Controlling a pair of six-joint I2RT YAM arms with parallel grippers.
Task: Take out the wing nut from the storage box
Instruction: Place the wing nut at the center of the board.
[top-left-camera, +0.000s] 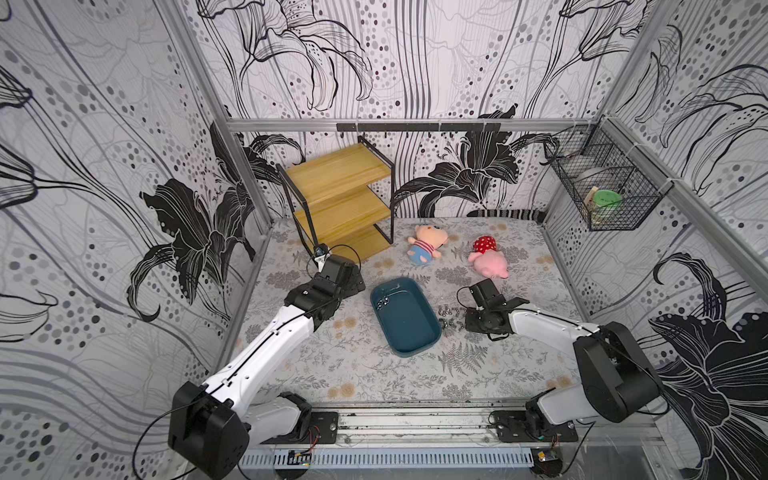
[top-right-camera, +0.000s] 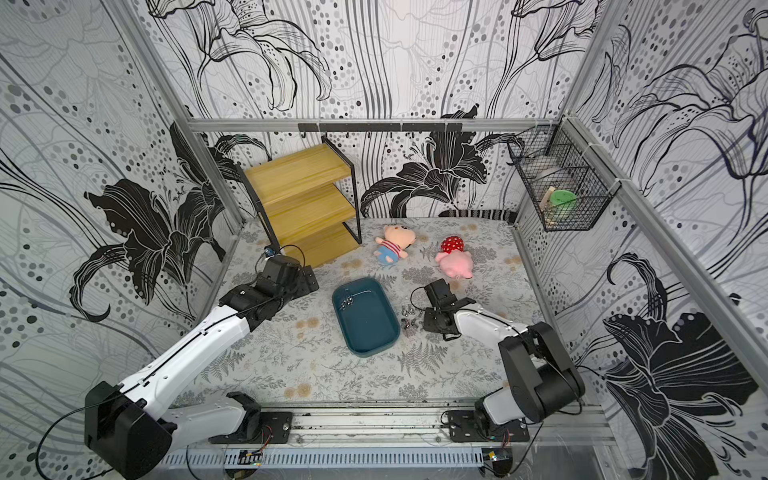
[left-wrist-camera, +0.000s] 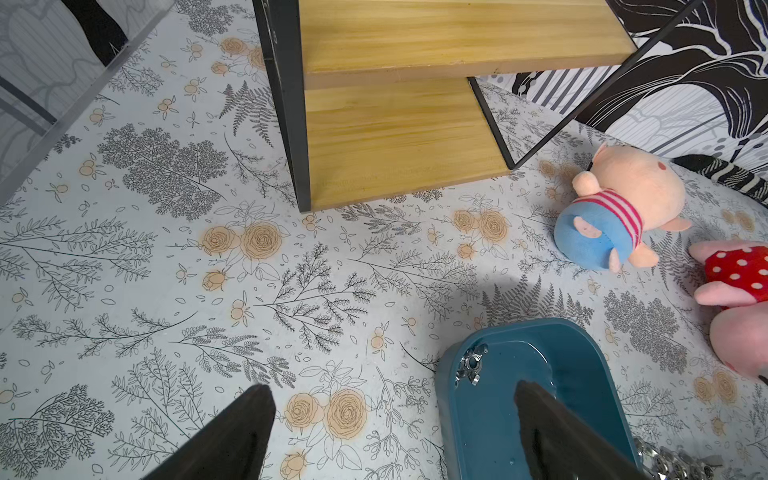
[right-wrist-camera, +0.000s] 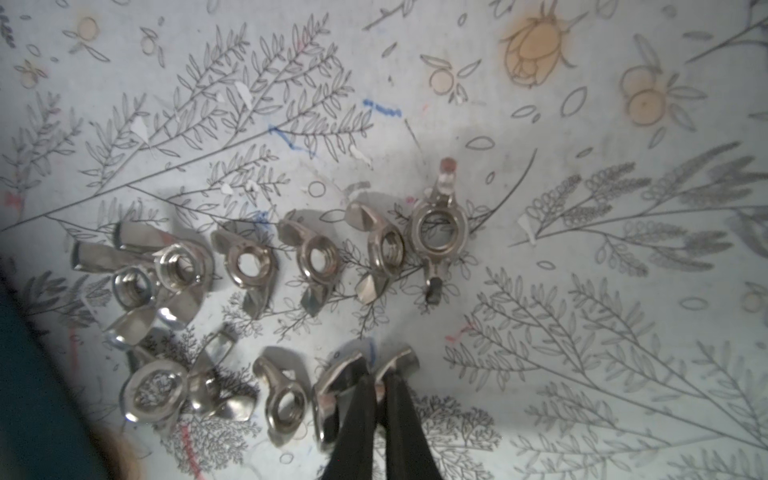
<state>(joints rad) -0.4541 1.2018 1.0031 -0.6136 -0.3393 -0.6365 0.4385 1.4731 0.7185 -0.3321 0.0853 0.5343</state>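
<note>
With right gripper (right-wrist-camera: 380, 378) clamped on nut (right-wrist-camera: 334, 380), just beside box (top-left-camera: 409, 328) lying lengthwise far-left to near-right in a top view; left gripper (left-wrist-camera: 392, 386) spread apart.

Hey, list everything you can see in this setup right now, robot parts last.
storage box: one, dark teal, mid-table
wing nuts in box: few, silver, far corner
wing nuts on table: about ten, silver, beside box, right arm's side
shelf: one, wood, black frame, back of table
striped plush toy: one, peach and blue, behind box
pink plush toy: one, red dotted dress, beside it
wire basket: one, black, side wall
left gripper: black, open, empty, by box
right gripper: black, shut, among table's wing nuts
</note>
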